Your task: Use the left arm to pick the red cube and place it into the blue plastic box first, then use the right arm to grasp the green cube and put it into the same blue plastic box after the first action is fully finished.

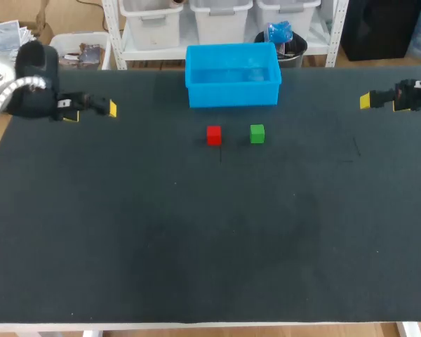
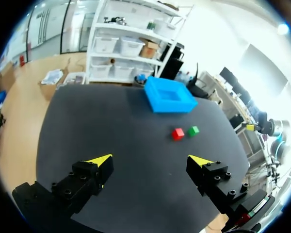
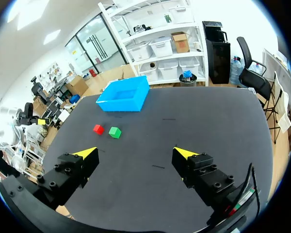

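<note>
At far left, over the table point(image 1: 196, 232) near its left edge: left gripper point(image 2: 152, 160), fingers spread wide, clamped on nothing, well apart from both cubes. Further right, about mid-table and a little in front of the box: red cube point(image 1: 213, 135), flat on the dark surface, not yet picked. Near it on the right, across a small gap: green cube point(image 1: 257, 133). Behind the pair, toward the far edge: blue plastic box point(image 1: 231, 95), open, nothing seen inside. At far right, near the right edge: right gripper point(image 3: 136, 152), likewise spread wide and empty.

Likely trouble, in order of the work. By straddling the red cube left to right, risks driving one finger into the small gap and shoving the green cube aside, or trapping both at once. Safer to close across the near and far faces. With an off-centre grip, risks twisting so small a block or squirting it out. With a release low over the box wall, risks a bounce off the rim back onto the table. By starting the right arm before the red cube lies in the box, breaks the set order and invites a clash of arms above the box.

As to orientation: no long axis to either cube; faces roughly square to the table's edges, as far as can be told. For the box, long axis across the table, left to right, parallel with the far edge, mouth upward.
</note>
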Motion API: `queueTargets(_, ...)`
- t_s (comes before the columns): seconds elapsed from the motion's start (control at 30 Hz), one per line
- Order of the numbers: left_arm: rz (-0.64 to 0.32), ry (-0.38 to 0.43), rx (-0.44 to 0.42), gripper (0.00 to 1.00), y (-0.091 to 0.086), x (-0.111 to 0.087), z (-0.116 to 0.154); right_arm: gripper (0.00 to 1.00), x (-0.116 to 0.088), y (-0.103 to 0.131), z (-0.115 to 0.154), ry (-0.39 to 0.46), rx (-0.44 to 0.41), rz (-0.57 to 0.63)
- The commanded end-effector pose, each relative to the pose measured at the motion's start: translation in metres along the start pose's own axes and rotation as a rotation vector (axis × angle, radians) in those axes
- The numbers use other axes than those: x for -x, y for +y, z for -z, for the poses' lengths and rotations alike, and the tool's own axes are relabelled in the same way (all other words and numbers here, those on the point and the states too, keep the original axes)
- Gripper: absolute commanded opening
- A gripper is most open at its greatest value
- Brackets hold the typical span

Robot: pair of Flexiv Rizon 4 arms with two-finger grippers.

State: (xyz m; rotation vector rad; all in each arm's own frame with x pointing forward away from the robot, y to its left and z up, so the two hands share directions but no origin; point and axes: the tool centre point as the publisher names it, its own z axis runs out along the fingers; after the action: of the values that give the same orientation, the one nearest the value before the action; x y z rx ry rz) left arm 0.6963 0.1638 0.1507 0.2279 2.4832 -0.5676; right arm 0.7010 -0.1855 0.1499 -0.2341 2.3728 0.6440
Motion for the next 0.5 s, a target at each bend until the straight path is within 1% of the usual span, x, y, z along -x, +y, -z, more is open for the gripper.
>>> queueTargets(0.03,0.010,0.115,0.217,1.00,-0.0144,0.0139,-0.0082,1.00,-0.0002,-0.0004,-0.0003,0.000,0.001,0.001)
queueTargets(0.17,0.017,0.139,0.236,1.00,-0.0212,0.0132,-0.0147,1.00,-0.0002,-0.0004,-0.0003,0.000,0.001,0.001)
queueTargets(0.3,0.019,0.160,0.246,1.00,-0.0226,0.0129,-0.0177,1.00,-0.0002,-0.0004,-0.0003,0.000,0.001,0.001)
queueTargets(0.33,0.027,0.155,0.247,1.00,-0.0227,0.0129,-0.0179,1.00,-0.0002,-0.0004,-0.0003,0.000,0.001,0.001)
queueTargets(0.37,0.043,0.127,0.218,1.00,-0.0218,0.0141,-0.0161,1.00,-0.0002,-0.0004,-0.0003,0.000,0.001,0.001)
queueTargets(0.5,0.043,0.127,0.218,1.00,-0.0218,0.0141,-0.0161,1.00,-0.0002,-0.0004,-0.0003,0.000,0.001,0.001)
